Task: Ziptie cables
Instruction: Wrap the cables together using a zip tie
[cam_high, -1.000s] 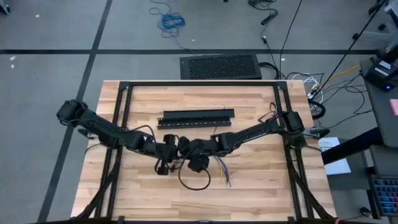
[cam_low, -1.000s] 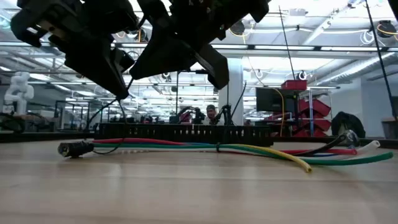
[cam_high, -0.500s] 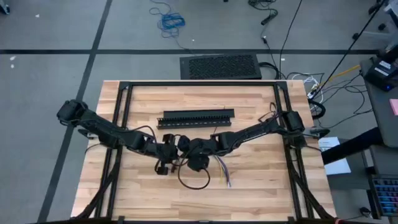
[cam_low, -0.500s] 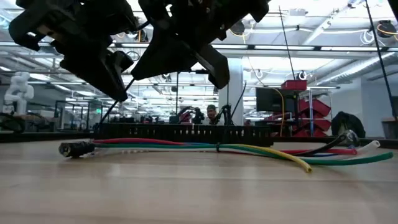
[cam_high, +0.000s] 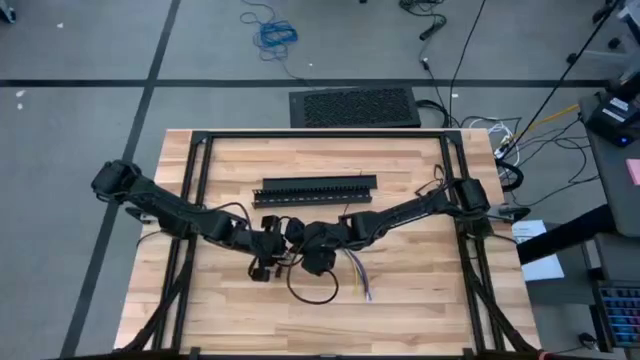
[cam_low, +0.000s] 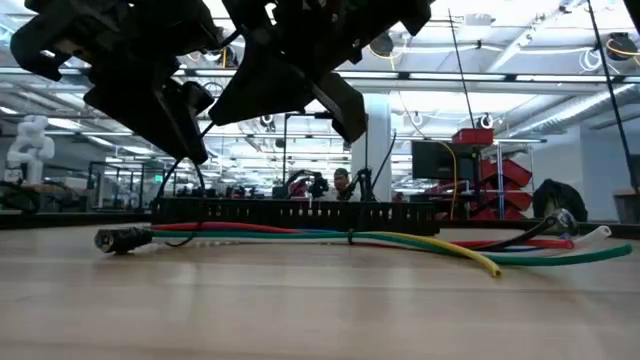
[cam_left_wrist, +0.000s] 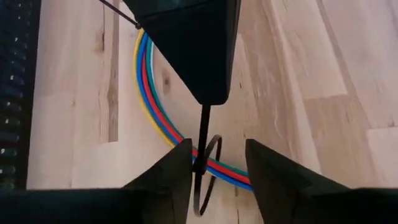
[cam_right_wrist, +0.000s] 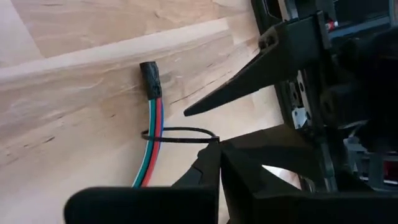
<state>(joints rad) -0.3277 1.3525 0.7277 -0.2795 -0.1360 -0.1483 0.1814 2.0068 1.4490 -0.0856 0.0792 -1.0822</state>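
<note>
The cables lie flat on the worktop, long axis running across the low view, with the zip tie looped loosely round them. The right gripper has its jaws clamped on the tie's tail, it seems. The left gripper hangs directly above the loop, jaws apart, straddling it, nearer the bundle.

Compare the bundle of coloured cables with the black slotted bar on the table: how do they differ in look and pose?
The cables are thin, multicoloured and curved, their ends fanning apart; the black slotted bar is one rigid, straight, black piece. A thin black zip tie loops around the cables; nothing wraps the bar. Both lie flat on the wooden table.
</note>
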